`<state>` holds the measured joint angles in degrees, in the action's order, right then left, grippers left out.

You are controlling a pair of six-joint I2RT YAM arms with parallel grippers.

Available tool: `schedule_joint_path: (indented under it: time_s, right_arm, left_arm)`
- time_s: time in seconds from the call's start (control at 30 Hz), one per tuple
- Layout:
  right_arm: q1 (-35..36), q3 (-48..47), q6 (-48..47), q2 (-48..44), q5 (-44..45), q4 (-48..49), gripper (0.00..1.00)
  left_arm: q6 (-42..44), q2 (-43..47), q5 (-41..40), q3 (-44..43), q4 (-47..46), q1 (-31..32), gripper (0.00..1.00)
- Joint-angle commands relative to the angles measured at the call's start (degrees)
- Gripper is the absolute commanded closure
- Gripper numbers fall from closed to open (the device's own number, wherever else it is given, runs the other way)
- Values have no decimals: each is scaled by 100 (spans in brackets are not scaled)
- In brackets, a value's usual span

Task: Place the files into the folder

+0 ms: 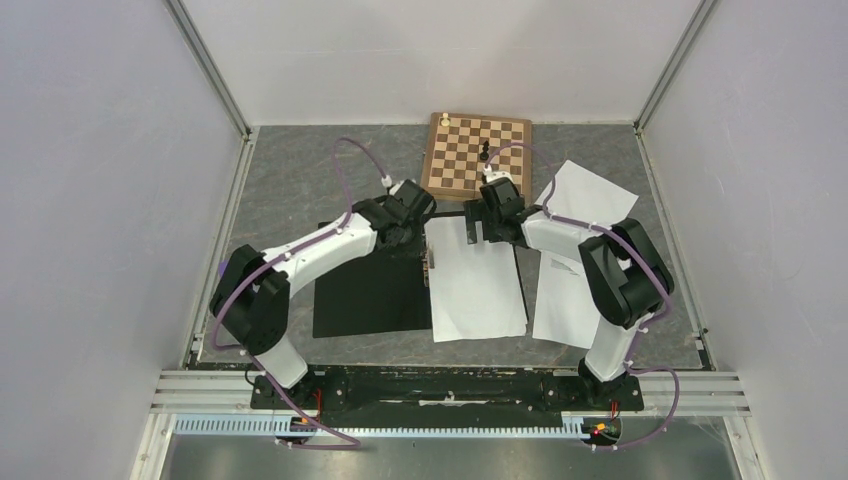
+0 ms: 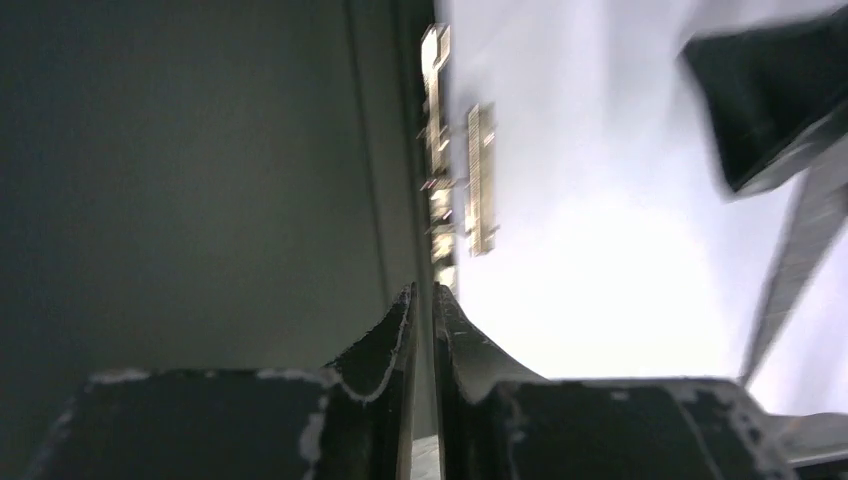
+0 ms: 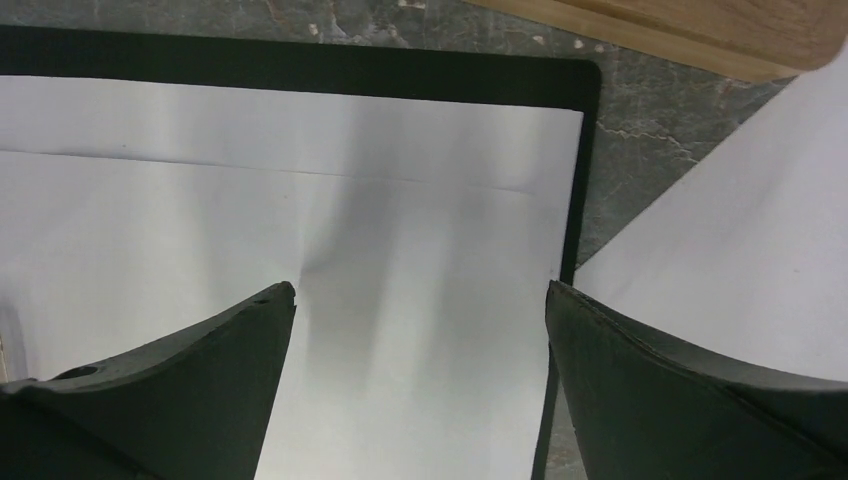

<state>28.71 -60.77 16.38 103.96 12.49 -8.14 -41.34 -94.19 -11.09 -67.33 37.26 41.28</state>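
your left gripper [image 2: 423, 292] is narrow, the two fingers stand with only a thin slit between them, and you can see nothing in that slit. just ahead of those fingertips lies the metal spine clip [image 2: 480, 180], blurred in the left wrist view. on the left finger's side it is all the black inside of the folder [image 1: 365, 300]. on the right finger's side it is bright white paper.

your right gripper [image 3: 420, 292] is wide, fingers spread far apart and holding nothing. it hangs over the white sheet [image 1: 478, 290] that lies in the right half of the open folder, and that sheet fills the gap between the fingers and runs on past the left finger. a faint crease crosses it beyond the tips. the folder's black rim shows beyond the fingertips and comes down right beside the right finger's tip.

outside the right finger you've got a loose sheet [image 1: 560, 300] on the grey table [image 1: 300, 180], just beside the folder's edge, and another loose sheet [image 1: 590, 195] partly under the right arm. so some files are in the folder and some lie out of it.

beyond the right fingertip, the wooden chessboard [image 1: 470, 155] sits at the far side, apart from the folder.
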Motion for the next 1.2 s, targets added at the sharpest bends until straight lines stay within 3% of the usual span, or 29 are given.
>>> schedule_joint_path:
  time_s: [0.0,0.13,0.27,0.47,0.6,0.73,0.93,1.17]
  right_arm:
    - [-188,-180,-30,-531,139,-210,1]
    - [-220,120,35,-1307,24,-689,1]
    - [219,1328,348,-2584,-166,-852,1]
    - [1653,3063,1515,-4395,-29,-1253,8]
    - [2698,3452,2437,-5115,308,-1663,9]
    - [3700,3473,3204,-5243,767,-1979,9]
    - [4877,3709,4289,-4656,1346,-1949,10]
    - [5141,3783,4916,-4280,2175,-1776,14]
  left_arm:
    - [177,-280,-11,-890,-87,-199,82]
    - [241,-583,144,-1294,-465,-363,81]
    - [310,-902,218,-1573,-746,-540,81]
    - [61,-1520,724,-1825,-1289,-980,81]
    - [-107,-1943,1057,-2035,-1631,-1150,82]
    - [-255,-2106,1083,-2093,-1798,-1233,83]
    - [-329,-1955,1215,-1848,-1832,-1355,83]
    - [-367,-1477,1274,-1421,-1862,-1424,84]
